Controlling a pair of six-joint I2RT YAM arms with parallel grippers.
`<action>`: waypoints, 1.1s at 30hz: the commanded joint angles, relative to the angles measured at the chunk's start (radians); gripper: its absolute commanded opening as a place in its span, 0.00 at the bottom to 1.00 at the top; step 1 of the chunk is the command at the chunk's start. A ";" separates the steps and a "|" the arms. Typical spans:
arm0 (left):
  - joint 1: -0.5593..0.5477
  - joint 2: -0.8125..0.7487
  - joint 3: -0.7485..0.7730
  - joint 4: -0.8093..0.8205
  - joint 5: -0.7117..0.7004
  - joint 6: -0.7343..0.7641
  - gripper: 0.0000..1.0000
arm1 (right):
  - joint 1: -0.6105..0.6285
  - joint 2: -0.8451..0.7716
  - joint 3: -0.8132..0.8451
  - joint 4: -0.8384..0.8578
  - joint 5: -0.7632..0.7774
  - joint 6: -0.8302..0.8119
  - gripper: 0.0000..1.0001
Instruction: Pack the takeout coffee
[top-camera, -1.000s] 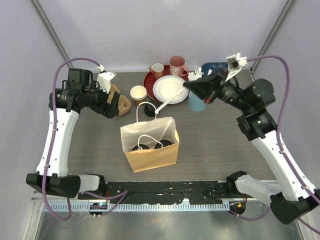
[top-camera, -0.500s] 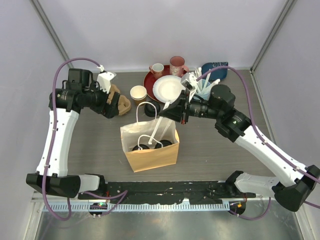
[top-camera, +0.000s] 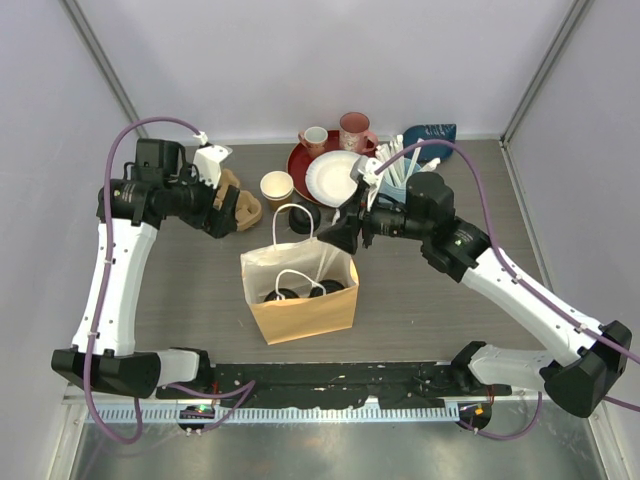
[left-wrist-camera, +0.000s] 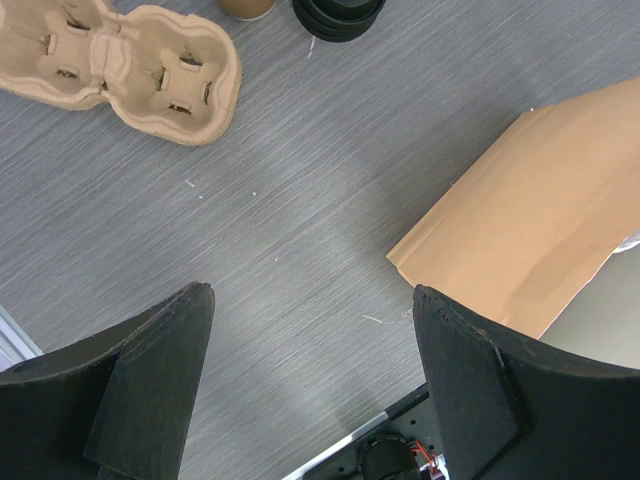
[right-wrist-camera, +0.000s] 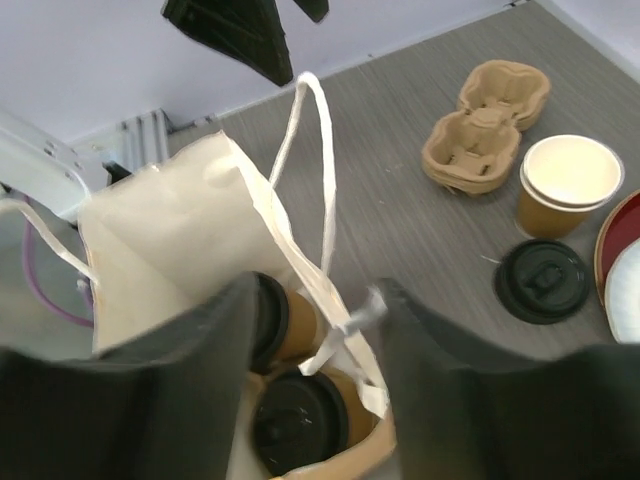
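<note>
Cups (right-wrist-camera: 300, 420), black-lidded, in paper bag (right-wrist-camera: 170, 240), clearest from right wrist; right gripper (right-wrist-camera: 318, 292) parted, left gripper (left-wrist-camera: 312, 295) wide.

Arm shells: glossy white on left arm (top-camera: 115, 270) and right arm (top-camera: 520, 295), with black joints.
Cables (top-camera: 160, 119): purple, one per arm.
Bases (top-camera: 105, 368): black, rounded.
Finger shape: matte black broad wedges on left gripper (left-wrist-camera: 312, 292) and right gripper (right-wrist-camera: 315, 290).

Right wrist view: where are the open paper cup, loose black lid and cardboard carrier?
open paper cup (right-wrist-camera: 571, 170), right wrist view, white inside
loose black lid (right-wrist-camera: 543, 281), right wrist view, top centre
cardboard carrier (right-wrist-camera: 487, 125), right wrist view, middle ridge
</note>
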 joint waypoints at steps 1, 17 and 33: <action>0.005 -0.020 -0.001 0.025 -0.005 0.004 0.85 | 0.002 -0.016 0.035 -0.022 0.015 -0.072 0.74; 0.047 -0.017 -0.090 0.197 -0.135 -0.092 0.85 | -0.346 0.013 0.207 -0.128 0.464 0.009 0.87; 0.303 -0.077 -0.700 1.055 -0.160 -0.345 0.91 | -0.678 -0.149 -0.357 0.200 0.891 0.063 0.87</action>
